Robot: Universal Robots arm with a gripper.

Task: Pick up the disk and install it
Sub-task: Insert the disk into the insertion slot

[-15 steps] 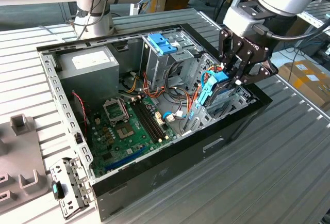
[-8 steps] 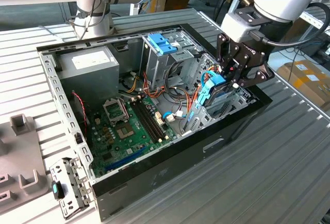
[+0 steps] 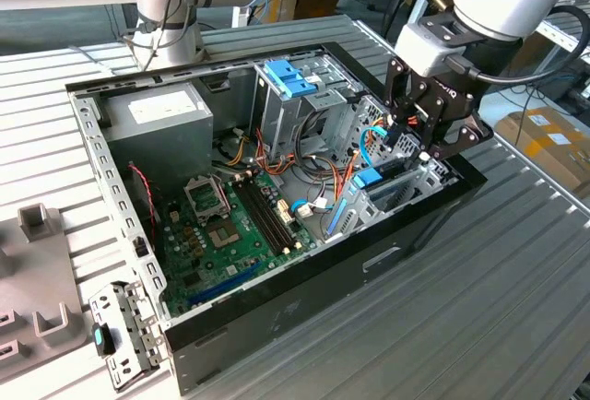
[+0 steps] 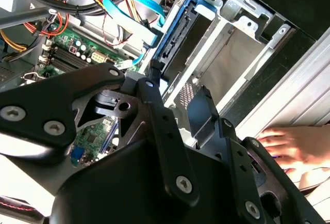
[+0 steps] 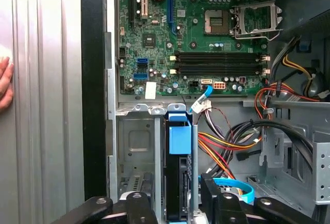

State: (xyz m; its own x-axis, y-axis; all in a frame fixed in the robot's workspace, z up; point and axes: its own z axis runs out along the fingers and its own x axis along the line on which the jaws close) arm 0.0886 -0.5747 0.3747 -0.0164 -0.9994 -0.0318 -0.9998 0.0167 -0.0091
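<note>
The disk (image 5: 178, 182), dark with blue rails and a blue end tab, stands on edge in a slot of the low drive cage at the case's front corner. It also shows in the second wrist view (image 4: 178, 38) and as a blue tab in the exterior view (image 3: 369, 179). My gripper (image 5: 178, 206) hangs right over the cage (image 3: 412, 142). Its black fingers (image 5: 139, 208) stand apart on either side of the disk with small gaps, open and not touching it. In the second wrist view the gripper (image 4: 178, 92) is just short of the disk's end.
The open computer case (image 3: 304, 280) lies on a slatted metal table. Inside are the green motherboard (image 3: 230, 225), the grey power supply (image 3: 157, 110), a tall bay with a blue clip (image 3: 288, 77) and loose cables (image 5: 237, 141). A person's hand (image 4: 294, 146) rests on the table beside the case.
</note>
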